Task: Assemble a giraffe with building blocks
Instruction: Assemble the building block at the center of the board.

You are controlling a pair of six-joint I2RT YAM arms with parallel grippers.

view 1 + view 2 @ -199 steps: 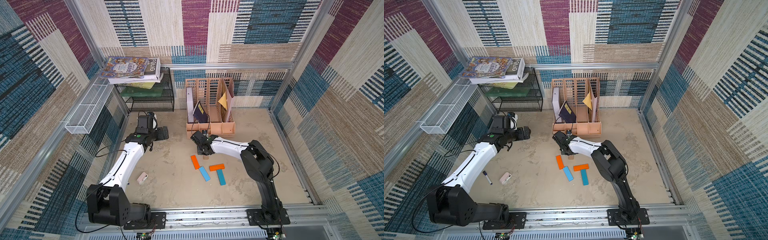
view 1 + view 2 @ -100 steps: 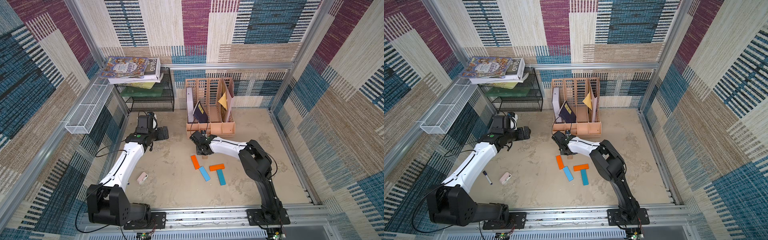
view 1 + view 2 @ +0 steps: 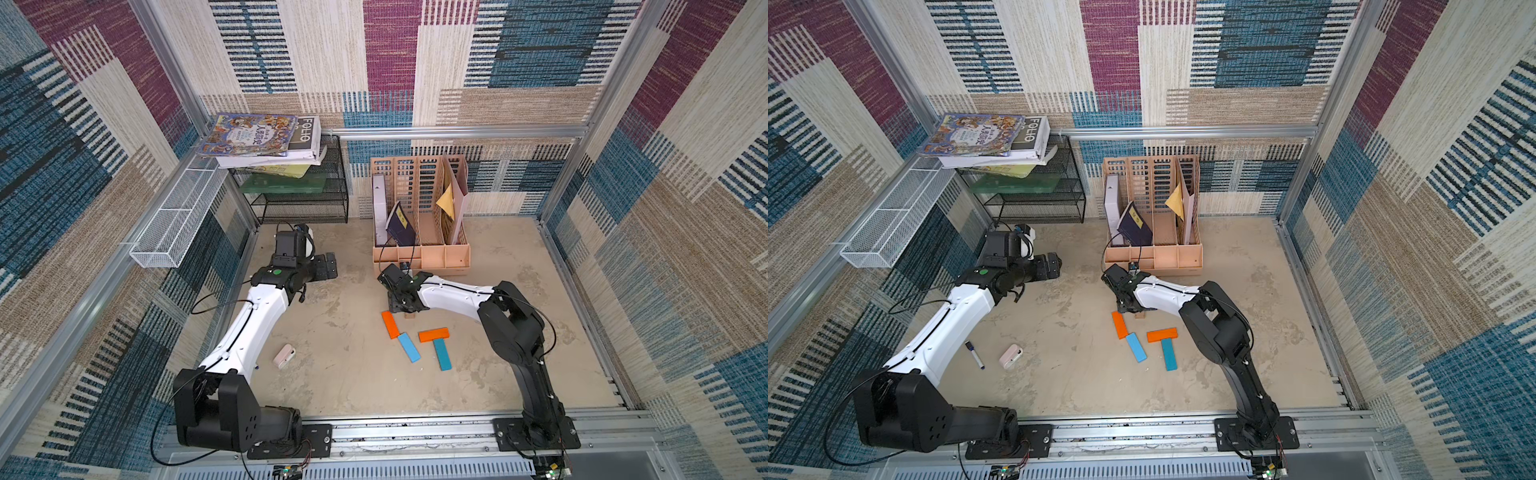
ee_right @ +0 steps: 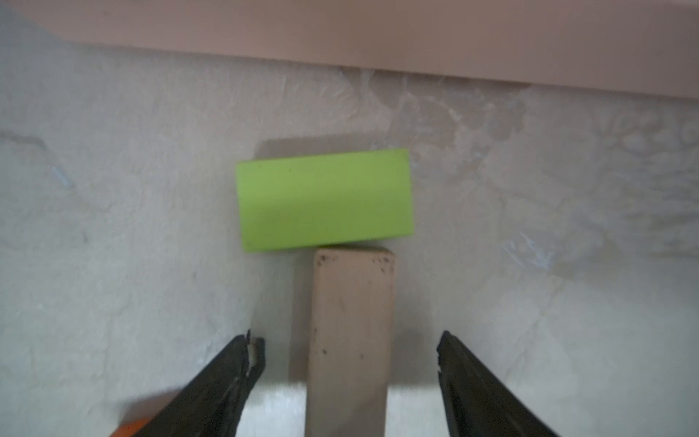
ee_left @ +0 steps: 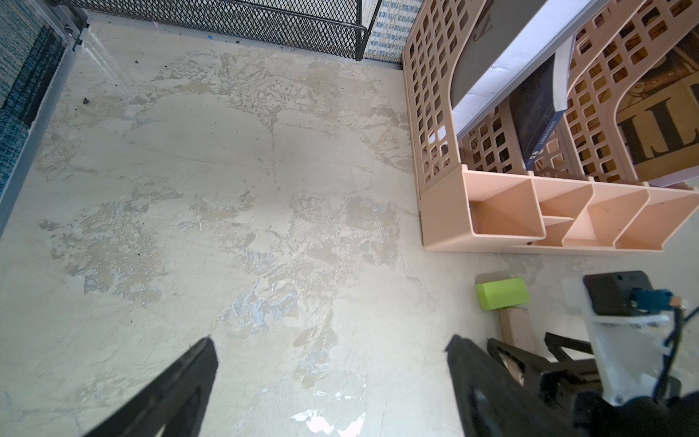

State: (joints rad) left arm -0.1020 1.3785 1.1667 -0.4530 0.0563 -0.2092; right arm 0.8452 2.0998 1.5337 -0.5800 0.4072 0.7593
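Observation:
The lime-green block [image 4: 324, 198] lies flat just in front of the organizer, and the tan block [image 4: 350, 333] butts end-on against its long side. My right gripper [image 4: 348, 338] is open and straddles the tan block, with a gap on each side. In both top views the arm hides most of the tan block [image 3: 410, 316]. Beside it lie two orange blocks [image 3: 390, 324] [image 3: 434, 334] and two blue blocks [image 3: 409, 348] [image 3: 442, 354], loosely grouped. My left gripper [image 5: 331, 340] hangs open over bare floor, well away from the blocks. The left wrist view also shows the green block [image 5: 501, 293].
A pinkish-beige file organizer [image 3: 419, 257] stands right behind the green block. A black wire shelf [image 3: 303, 199] with books fills the back left corner and a white wire basket [image 3: 174, 220] hangs on the left wall. A small pinkish case [image 3: 284, 355] and a marker [image 3: 974, 354] lie near the left arm.
My right gripper has opened and let go of the tan block, which now lies on the floor against the green block. The left arm has not moved.

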